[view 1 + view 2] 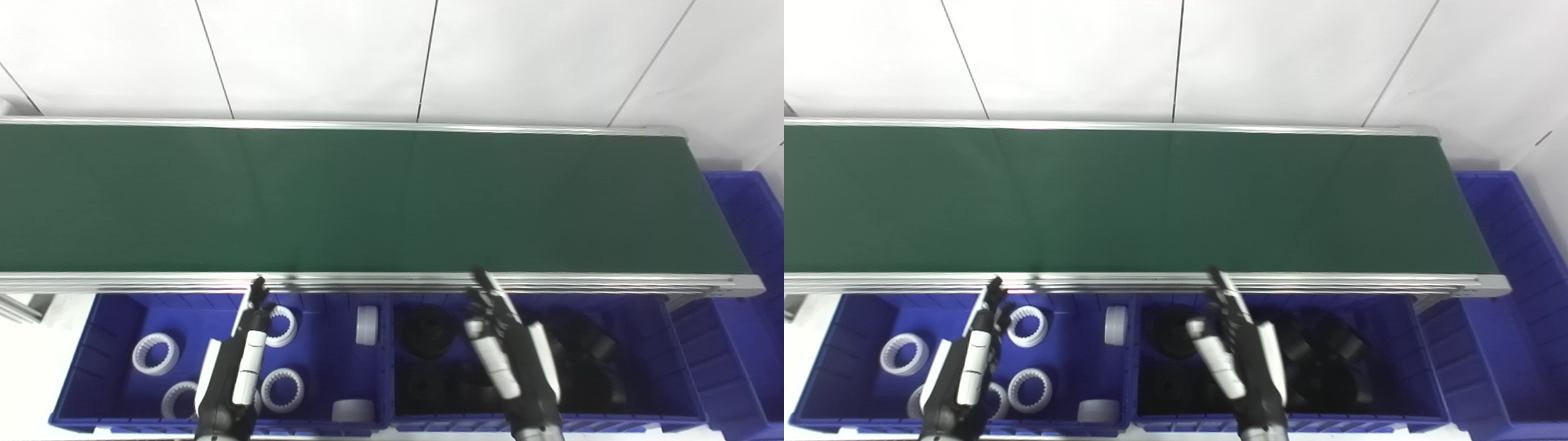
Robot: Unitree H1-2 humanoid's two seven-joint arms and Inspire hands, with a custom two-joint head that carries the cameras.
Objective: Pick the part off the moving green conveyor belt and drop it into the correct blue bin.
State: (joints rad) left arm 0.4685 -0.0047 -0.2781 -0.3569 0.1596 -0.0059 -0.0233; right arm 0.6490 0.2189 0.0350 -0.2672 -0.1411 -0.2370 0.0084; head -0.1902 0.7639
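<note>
The green conveyor belt (367, 196) runs across the view and carries no part. My left hand (242, 361) is open and empty above the left blue bin (86, 367), which holds several white ring-shaped parts (156, 353). My right hand (508, 349) is open and empty, fingers stretched toward the belt's near rail, above the right blue bin (680, 367), which holds several black parts (429, 331). Both hands hold nothing.
The belt's metal near rail (367, 282) runs just beyond both hands' fingertips. A third blue bin (753, 245) stands past the belt's right end. White wall panels stand behind the belt.
</note>
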